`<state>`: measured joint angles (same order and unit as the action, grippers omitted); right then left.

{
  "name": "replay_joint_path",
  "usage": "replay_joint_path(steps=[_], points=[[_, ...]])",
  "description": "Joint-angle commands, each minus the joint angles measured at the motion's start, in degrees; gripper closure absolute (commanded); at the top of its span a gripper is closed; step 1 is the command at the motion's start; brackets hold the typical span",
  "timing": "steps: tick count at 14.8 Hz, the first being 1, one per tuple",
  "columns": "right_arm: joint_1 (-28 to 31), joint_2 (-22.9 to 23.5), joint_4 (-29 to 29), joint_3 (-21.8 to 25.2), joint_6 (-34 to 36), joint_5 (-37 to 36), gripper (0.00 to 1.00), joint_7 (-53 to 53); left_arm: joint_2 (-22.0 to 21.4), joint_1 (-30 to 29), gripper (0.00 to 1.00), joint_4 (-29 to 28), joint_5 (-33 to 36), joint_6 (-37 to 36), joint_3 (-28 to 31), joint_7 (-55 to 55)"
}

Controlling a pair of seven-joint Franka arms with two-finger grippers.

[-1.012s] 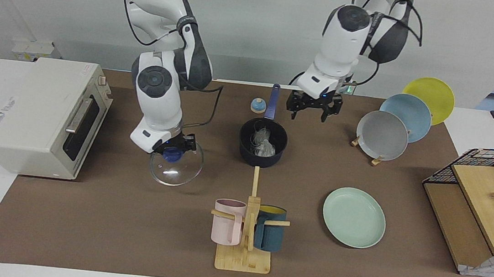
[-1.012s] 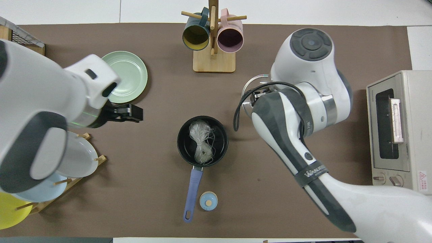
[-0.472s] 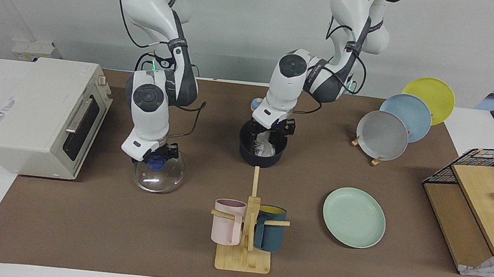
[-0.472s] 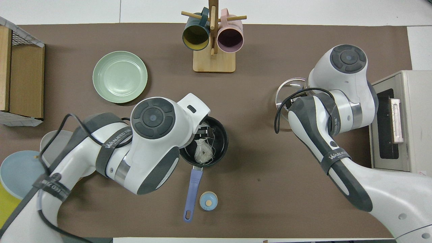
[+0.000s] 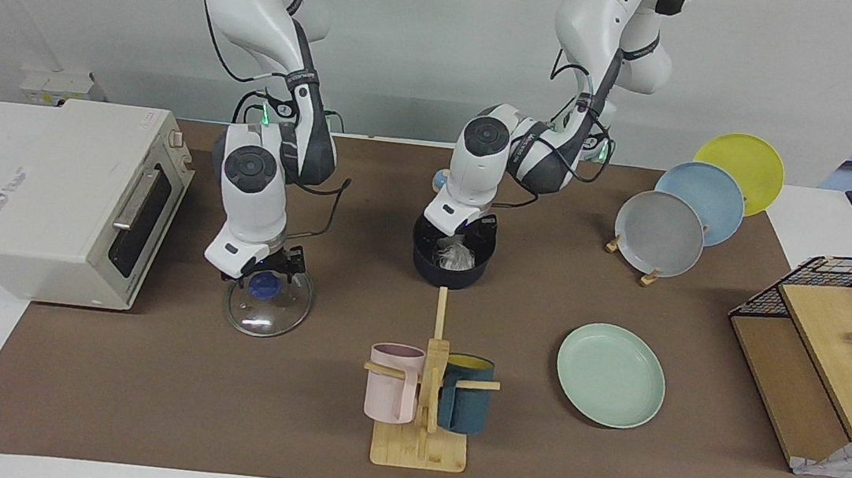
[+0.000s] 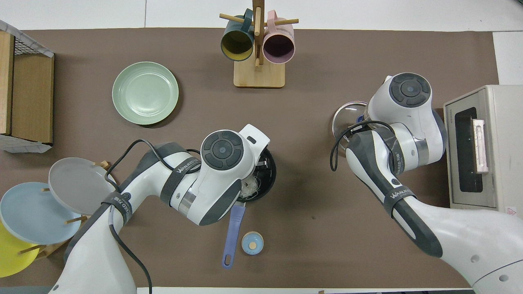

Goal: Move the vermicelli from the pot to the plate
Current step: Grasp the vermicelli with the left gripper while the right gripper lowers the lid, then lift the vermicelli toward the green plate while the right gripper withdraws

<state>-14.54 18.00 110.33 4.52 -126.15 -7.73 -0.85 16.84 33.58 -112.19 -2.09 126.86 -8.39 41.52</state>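
The dark navy pot [image 5: 448, 267] stands mid-table with its blue handle [image 6: 233, 230] pointing toward the robots. The white vermicelli [image 5: 456, 256] lies inside it; a few strands show in the overhead view [image 6: 250, 188]. My left gripper [image 5: 462, 241] is down inside the pot at the vermicelli, and its wrist covers most of the pot from above. The mint-green plate [image 5: 610, 375] lies bare, farther from the robots, toward the left arm's end [image 6: 145, 92]. My right gripper [image 5: 265, 271] is open at the blue knob of a glass lid [image 5: 266, 309] resting on the table.
A toaster oven [image 5: 66, 193] stands at the right arm's end, next to the lid. A mug rack [image 5: 425, 397] stands farther out than the pot. A rack of grey, blue and yellow plates [image 5: 660, 233] and a wire basket [image 5: 845, 315] are at the left arm's end. A small blue knob-topped object [image 6: 252, 243] lies by the handle.
My left gripper swung over from the mint-green plate's side and went down into the pot. My right gripper carried the glass lid toward the oven and lowered it onto the table.
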Motion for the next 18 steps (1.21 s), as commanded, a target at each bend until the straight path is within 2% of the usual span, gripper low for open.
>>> replay_joint_path(steps=[1,2,3,4,5,7,9,11,13,14,17,18], points=[[0.57,-3.75,-0.89,-0.74,3.61,-0.27,0.00,-0.20,-0.23,1.23,0.20,-0.83,-0.02,1.37,1.09,-0.21],[0.57,-4.98,-2.21,-0.74,6.07,-0.01,0.00,-0.21,-0.23,1.23,0.36,-0.92,-0.02,1.37,1.09,-0.48],[0.91,-6.29,-3.26,-0.82,8.61,0.17,0.00,-0.29,-0.23,1.23,0.61,-0.92,-0.02,1.37,1.09,-0.48],[1.00,-7.44,-4.32,-0.83,11.42,0.52,0.00,-0.29,-0.23,1.23,0.96,-0.83,-0.02,1.37,1.09,-0.57],[1.35,-8.76,-5.55,-0.83,14.84,1.65,0.00,-0.29,-0.23,1.23,1.00,-0.75,0.16,1.29,1.09,-1.00],[2.15,-11.57,-8.53,-0.65,23.28,4.55,0.00,-0.03,-0.32,1.31,1.00,-0.31,0.25,0.59,1.18,-4.25],[2.41,-15.60,-9.60,-0.30,28.66,4.74,0.00,0.76,-1.46,0.53,1.00,-0.05,0.25,-0.38,1.18,-4.87],[4.42,-18.17,-11.96,-0.30,34.62,5.00,0.00,1.03,-3.65,-0.96,1.00,2.84,0.25,-5.98,1.18,-5.92],[6.19,-16.60,-21.94,-0.30,44.10,6.49,0.00,1.11,-5.32,-3.42,1.00,8.89,-0.36,-15.01,1.09,-8.46],[7.23,-16.07,-24.00,-0.30,45.45,6.67,0.00,0.94,-5.76,-4.82,1.00,12.14,-0.63,-19.24,1.09,-9.52],[8.91,-17.90,-20.60,-0.56,45.11,6.67,0.00,1.20,-5.07,-10.70,1.00,24.62,-4.14,-30.76,1.62,-15.13],[9.00,-17.91,-20.59,-0.56,45.03,6.67,0.00,1.20,-4.72,-13.42,1.00,26.92,-4.41,-32.97,1.62,-16.64]])
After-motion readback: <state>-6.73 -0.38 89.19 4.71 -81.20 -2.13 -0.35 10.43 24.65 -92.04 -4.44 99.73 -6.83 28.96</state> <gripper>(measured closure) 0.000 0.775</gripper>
